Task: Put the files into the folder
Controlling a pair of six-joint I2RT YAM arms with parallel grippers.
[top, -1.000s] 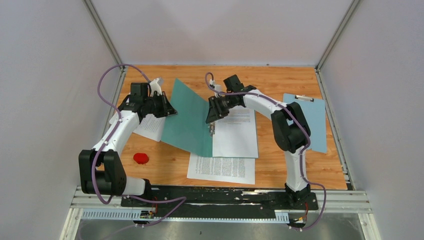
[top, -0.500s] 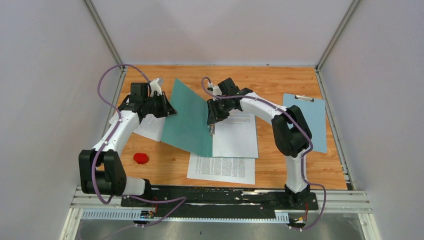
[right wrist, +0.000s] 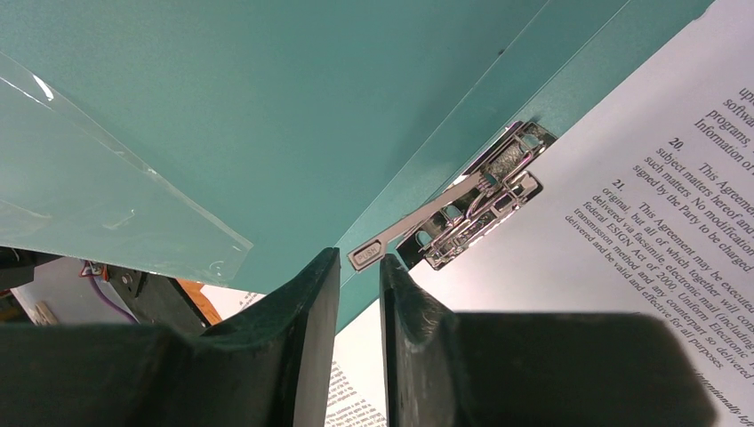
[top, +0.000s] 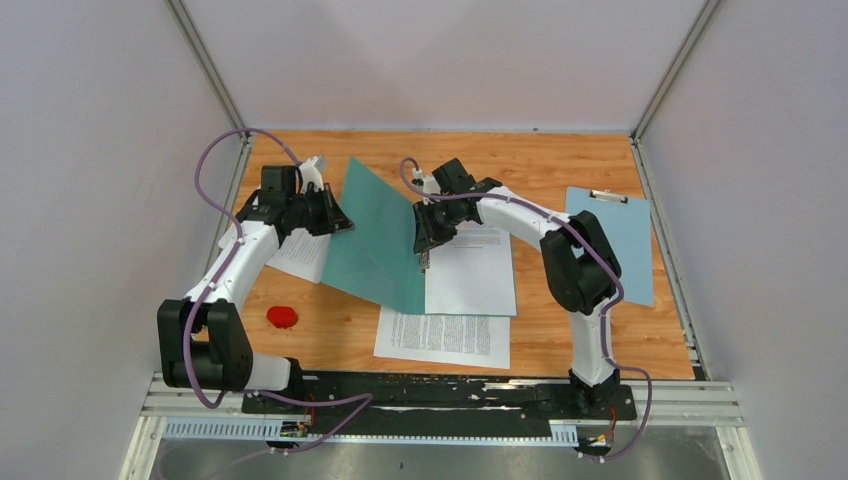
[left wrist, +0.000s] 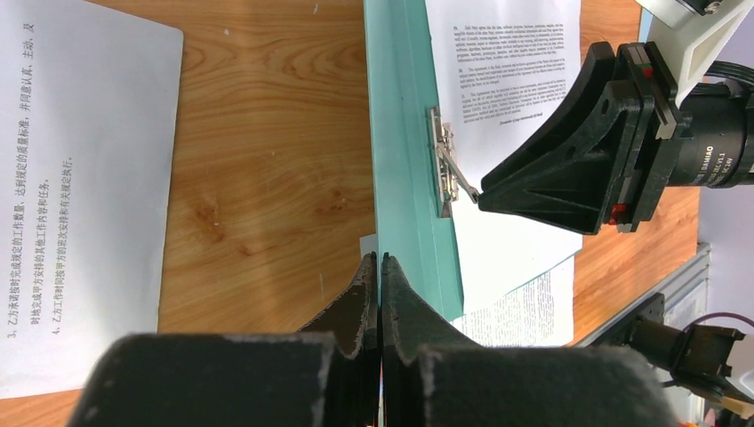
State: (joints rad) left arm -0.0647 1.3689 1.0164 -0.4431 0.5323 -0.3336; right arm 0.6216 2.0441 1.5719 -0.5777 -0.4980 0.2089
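Inspecting the desk (top: 560,160), you find the green folder (top: 375,240) lying open near its middle. Its left cover is raised at a slant and its spine runs toward you.

Your left hand (top: 335,218) is clenched on the outer edge of that raised cover. In the left wrist view the fingers (left wrist: 364,294) are pressed together with no gap.

Your right hand (top: 420,248) points down at the spine. Its fingers (right wrist: 311,302) stand a narrow gap apart, and the tip of the metal clip's (right wrist: 480,200) lifted lever (right wrist: 405,233) sits at the mouth of that gap. You cannot tell whether the lever is gripped or only flanked.

One printed sheet (top: 470,270) lies flat just right of the spine, its left edge at the clip. A second sheet (top: 443,335) lies on the desk nearer to you, its far edge tucked under the first sheet and the folder. A third sheet (top: 300,255) lies left of the folder, partly beneath the left arm.

A light blue clipboard (top: 620,240) rests at the right side, well apart from the folder. A small red object (top: 282,317) sits near the left arm.
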